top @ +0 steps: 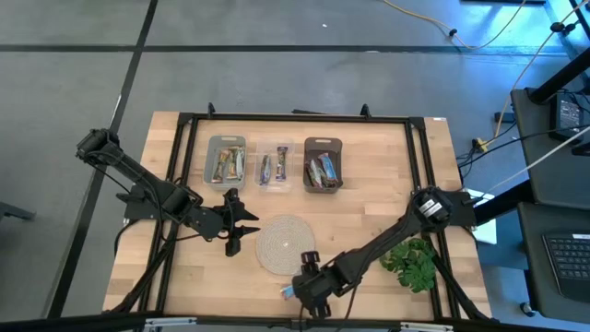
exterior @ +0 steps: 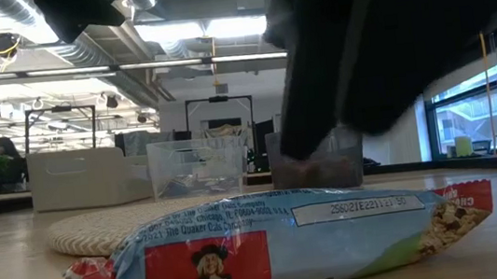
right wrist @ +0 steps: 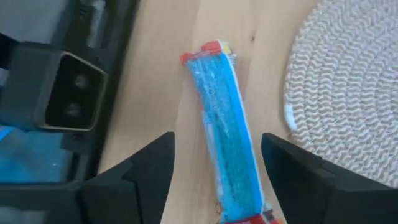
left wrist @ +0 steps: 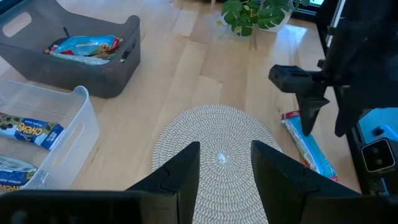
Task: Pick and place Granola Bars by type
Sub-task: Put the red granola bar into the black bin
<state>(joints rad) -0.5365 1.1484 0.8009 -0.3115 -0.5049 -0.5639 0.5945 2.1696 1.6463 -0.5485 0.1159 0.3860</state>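
A bright blue granola bar (right wrist: 222,127) lies flat on the wooden table near its front edge, beside the round woven mat (top: 286,244). It also shows in the high view (top: 289,293), the low view (exterior: 279,244) and the left wrist view (left wrist: 308,148). My right gripper (right wrist: 217,180) is open and hangs just above the bar, one finger on each side of it, touching nothing. It shows in the high view too (top: 309,286). My left gripper (top: 235,226) is open and empty over the mat's left edge (left wrist: 217,155). Other bars lie in three bins at the far side.
A pale grey bin (top: 227,161), a clear bin (top: 275,168) and a dark bin (top: 323,164) stand in a row at the far middle, each holding bars. A leafy green plant (top: 412,263) stands at the near right. The camera block (right wrist: 68,93) sits at the front edge beside the bar.
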